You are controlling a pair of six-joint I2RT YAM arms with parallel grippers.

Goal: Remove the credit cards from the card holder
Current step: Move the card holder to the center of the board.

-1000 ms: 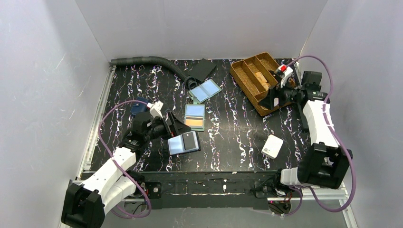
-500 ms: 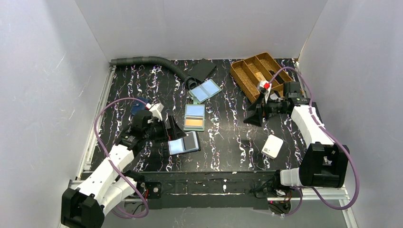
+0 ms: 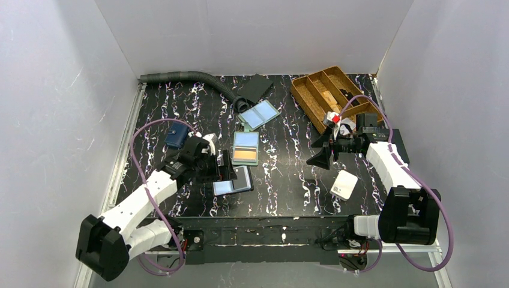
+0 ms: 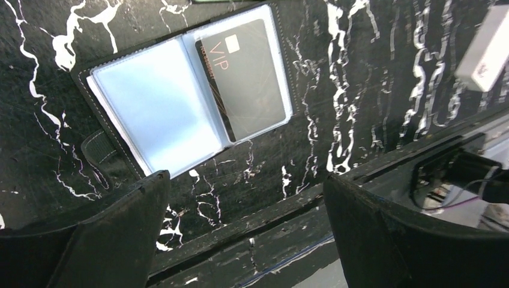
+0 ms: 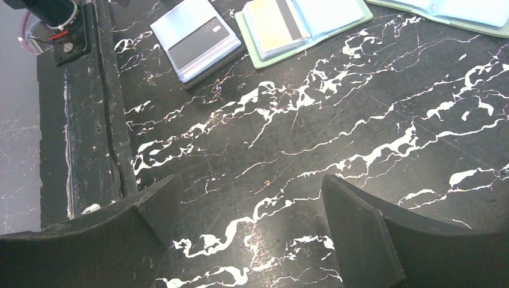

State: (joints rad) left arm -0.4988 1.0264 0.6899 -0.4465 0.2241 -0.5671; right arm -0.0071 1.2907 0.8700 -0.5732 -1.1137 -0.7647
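A black table [image 3: 288, 180] veined with white marbling stands between plain white walls. Near its middle lies the flat grey-green bifold card holder [image 3: 246, 148], spread open. Its farther clear pocket is empty and an orange card [image 3: 245, 155] sits in its nearer one.

Just nearer than the card holder and slightly to its left lies an open black bifold folder [image 3: 233, 181], with a pale page and a black-grey card [image 4: 249, 78] marked VIP in its right pocket. The left gripper [image 3: 219, 169] hovers above this folder, close by the card holder's near left corner. Its two fingers are spread wide and hold nothing.

Well to the right of the card holder, the right gripper [image 3: 320, 155] hangs over bare table, its jaws wide apart and empty.

Just beyond the card holder sits a second bifold with two pale blue panels [image 3: 259, 114]. To the card holder's left is a small navy wallet [image 3: 175, 135]. To its right and nearer lies a white square box [image 3: 344, 185]. Farther right and beyond it is a compartmented wooden tray [image 3: 312, 93].
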